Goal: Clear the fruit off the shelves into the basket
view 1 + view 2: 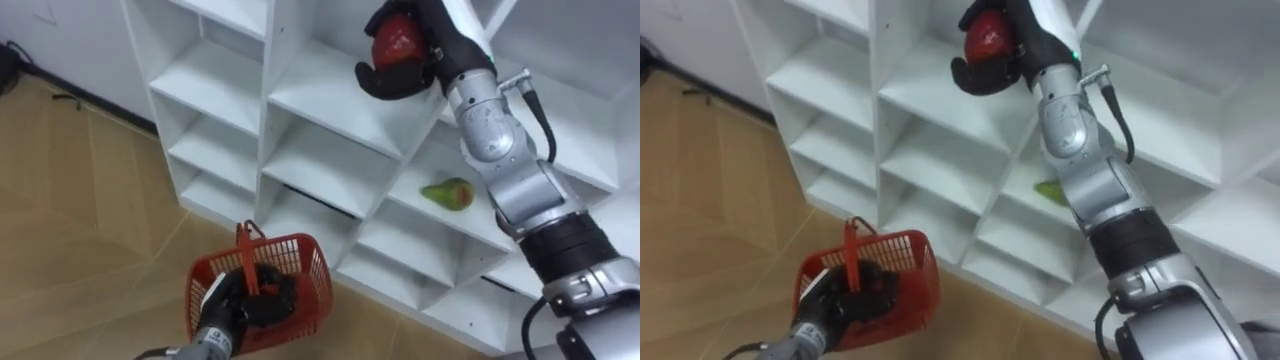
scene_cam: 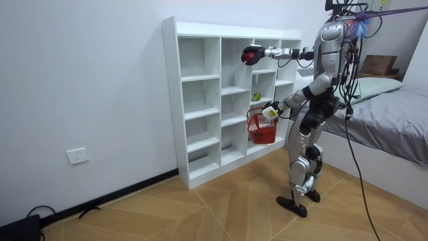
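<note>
My right hand (image 1: 445,40) is raised in front of an upper compartment of the white closet (image 1: 320,100), its fingers curled round a red fruit (image 1: 398,42). A green pear (image 1: 447,193) lies on a lower shelf, beside my right forearm. Down at the lower left, my left hand (image 1: 240,300) is shut on the handle of a red mesh basket (image 1: 310,262), which hangs in front of the lowest shelves. In the room view I stand facing the closet (image 2: 200,100), with the red fruit (image 2: 251,55) held high and the basket (image 2: 261,127) at hip height.
The closet's compartments are open-fronted and white, most of them bare. Wooden floor (image 1: 90,230) spreads to my left. A bed (image 2: 394,127) stands behind me at the room view's right, and a wall socket (image 2: 77,155) is low on the wall.
</note>
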You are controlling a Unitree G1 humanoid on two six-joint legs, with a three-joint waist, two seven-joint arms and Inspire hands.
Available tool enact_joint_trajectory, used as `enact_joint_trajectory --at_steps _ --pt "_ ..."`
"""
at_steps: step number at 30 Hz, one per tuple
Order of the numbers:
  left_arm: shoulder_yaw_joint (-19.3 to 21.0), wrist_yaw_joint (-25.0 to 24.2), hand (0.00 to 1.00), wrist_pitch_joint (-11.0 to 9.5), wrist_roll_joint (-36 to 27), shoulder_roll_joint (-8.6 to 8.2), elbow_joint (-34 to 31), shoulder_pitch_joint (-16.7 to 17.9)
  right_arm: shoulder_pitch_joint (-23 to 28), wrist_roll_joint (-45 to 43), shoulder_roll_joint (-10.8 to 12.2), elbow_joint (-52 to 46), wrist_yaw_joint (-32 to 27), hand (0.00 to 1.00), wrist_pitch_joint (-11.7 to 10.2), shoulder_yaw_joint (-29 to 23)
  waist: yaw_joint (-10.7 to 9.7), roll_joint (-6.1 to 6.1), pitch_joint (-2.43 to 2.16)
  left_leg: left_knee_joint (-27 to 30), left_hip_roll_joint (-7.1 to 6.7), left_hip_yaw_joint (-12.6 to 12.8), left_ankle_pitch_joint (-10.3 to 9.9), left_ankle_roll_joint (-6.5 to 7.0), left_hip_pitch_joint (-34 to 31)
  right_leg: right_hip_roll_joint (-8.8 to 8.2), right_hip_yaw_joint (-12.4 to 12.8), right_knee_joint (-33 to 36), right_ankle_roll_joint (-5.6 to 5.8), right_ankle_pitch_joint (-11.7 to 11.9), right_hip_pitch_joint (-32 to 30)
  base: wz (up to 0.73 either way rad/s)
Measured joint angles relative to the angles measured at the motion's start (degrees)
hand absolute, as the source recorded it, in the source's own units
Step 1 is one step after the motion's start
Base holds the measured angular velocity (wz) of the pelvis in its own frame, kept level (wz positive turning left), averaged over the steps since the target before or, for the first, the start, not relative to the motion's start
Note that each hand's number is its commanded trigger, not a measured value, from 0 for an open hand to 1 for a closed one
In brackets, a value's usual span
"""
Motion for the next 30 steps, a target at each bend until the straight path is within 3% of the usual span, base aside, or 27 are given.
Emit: enact_joint_trajectory --at_steps 5,12,16,20,25,30 --pt "-1.0 0.9 1.00 0.6 -4.3 0.03 -1.1 0.0 3.0 1.2 3.3 -2.8 -0.4 1.00 0.5 -0.4 -1.8 -0.12 -0.07 0.2 -0.07 0.4 0.0 0.04 0.6 -0.04 0.3 -0.8 -0.06 0.0 1.1 -0.01" --pt "-2.1 1.0 1.00 0.6 -4.6 0.03 -1.9 -2.1 7.9 2.4 5.1 -3.5 -0.3 1.00 0.4 -0.1 -2.6 0.45 0.26 0.4 -0.08 0.7 -0.1 0.15 0.8 0.15 1.1 -0.9 -0.08 0.1 1.2 -0.01" --pt "-2.3 1.0 1.00 0.6 -4.7 -0.06 -1.9 -2.3 12.2 4.3 5.7 -4.3 1.7 1.00 0.4 0.0 -3.9 2.03 0.54 0.3 -0.03 0.8 -0.2 0.19 1.1 0.18 1.3 -0.8 -0.10 0.1 1.4 -0.01" --pt "-1.9 0.9 1.00 0.6 -4.5 -1.35 -1.9 -2.7 17.4 4.3 7.5 -4.3 4.5 1.00 0.4 0.0 -4.4 3.85 0.27 -0.1 0.03 1.5 -0.2 0.18 1.0 0.23 2.1 -0.7 -0.09 0.1 0.8 -0.10" --pt "-2.6 0.8 1.00 0.6 -4.4 -1.82 -3.1 -2.9 22.8 8.7 7.8 -4.1 5.2 1.00 0.4 0.0 -5.0 4.07 0.19 -0.3 0.01 1.7 -0.2 0.18 1.1 0.25 2.3 -0.7 -0.09 0.1 0.8 -0.01" --pt "-3.2 0.7 1.00 0.6 -4.4 -1.82 -3.1 -3.0 24.6 11.8 8.2 -2.0 6.3 1.00 0.4 0.1 -5.2 4.06 0.19 -0.2 0.01 1.8 -0.2 0.19 1.1 0.28 2.6 -0.7 -0.08 0.1 0.8 0.00"
